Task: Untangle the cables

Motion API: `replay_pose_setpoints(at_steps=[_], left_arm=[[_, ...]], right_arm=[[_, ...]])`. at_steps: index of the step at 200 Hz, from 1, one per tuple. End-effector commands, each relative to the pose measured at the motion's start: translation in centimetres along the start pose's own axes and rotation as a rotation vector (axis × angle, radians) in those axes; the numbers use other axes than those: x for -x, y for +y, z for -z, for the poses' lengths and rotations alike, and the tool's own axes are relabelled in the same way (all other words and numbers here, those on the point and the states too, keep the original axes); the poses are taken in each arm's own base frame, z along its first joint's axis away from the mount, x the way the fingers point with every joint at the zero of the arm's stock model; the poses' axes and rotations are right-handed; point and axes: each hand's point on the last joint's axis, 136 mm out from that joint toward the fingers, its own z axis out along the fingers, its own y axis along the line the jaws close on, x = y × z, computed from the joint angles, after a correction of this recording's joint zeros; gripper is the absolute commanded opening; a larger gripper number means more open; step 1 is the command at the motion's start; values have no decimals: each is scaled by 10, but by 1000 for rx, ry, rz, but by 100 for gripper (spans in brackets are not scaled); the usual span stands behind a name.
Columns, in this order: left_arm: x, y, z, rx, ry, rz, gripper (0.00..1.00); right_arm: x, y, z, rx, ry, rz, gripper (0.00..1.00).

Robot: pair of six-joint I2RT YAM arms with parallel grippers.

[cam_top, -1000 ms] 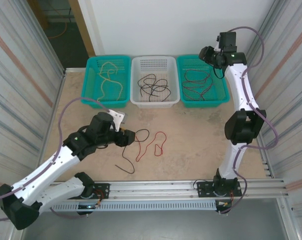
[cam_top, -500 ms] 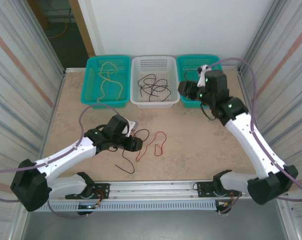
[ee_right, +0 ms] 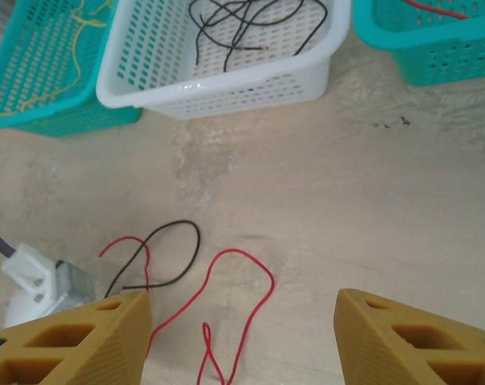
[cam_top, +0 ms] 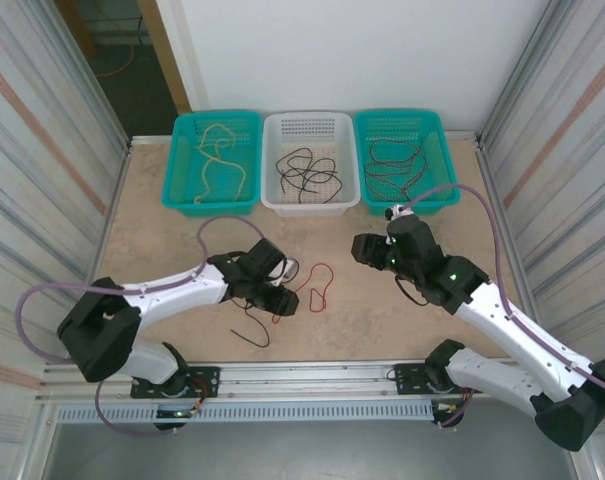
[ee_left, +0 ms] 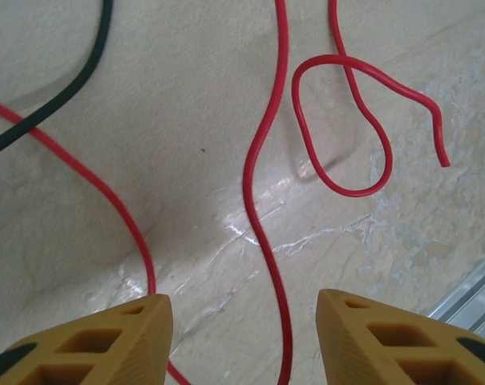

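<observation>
Arms both shifted in the last second. Right arm swung off the right teal basket [cam_top: 422, 206] at 1 o'clock down to mid-table, and left arm reached forward over the loose pair.

Left gripper [ee_left: 242, 309]: jaws half apart and narrowing, straddling the red cable [ee_left: 262, 200], nothing pinched yet. Right gripper [ee_right: 242, 321]: jaws wide, empty, hovering at 3 o'clock of the pair.

Red cable and black cable [cam_top: 257, 325] lie on the table [cam_top: 182, 230] near 6 o'clock, outside the baskets. My read: grab imminent, separation not done.

Hidden:
- Red/black crossing sits under the left gripper in the top view.
- Red runs off the bottom edge of the left wrist view.
- Can't tell whether the fingers touch it.
</observation>
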Motion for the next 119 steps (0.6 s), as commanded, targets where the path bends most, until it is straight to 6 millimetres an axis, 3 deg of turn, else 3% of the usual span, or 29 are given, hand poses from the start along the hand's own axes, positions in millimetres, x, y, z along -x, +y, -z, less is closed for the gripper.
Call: replay_pose_setpoints(at_steps=[1, 39, 83, 119], left_arm=[[8, -15, -1, -8, -4, -53, 49], [5, -16, -12, 13, 16, -55, 34], [16, -23, 1, -2, -54, -83, 17], [16, -21, -3, -2, -57, -88, 1]], right_arm=[[6, -1, 1, -16, -34, -42, 61], [12, 5, -2, -16, -34, -22, 61], [14, 4, 2, -14, -43, -24, 61], [11, 3, 1, -16, -37, -35, 60]])
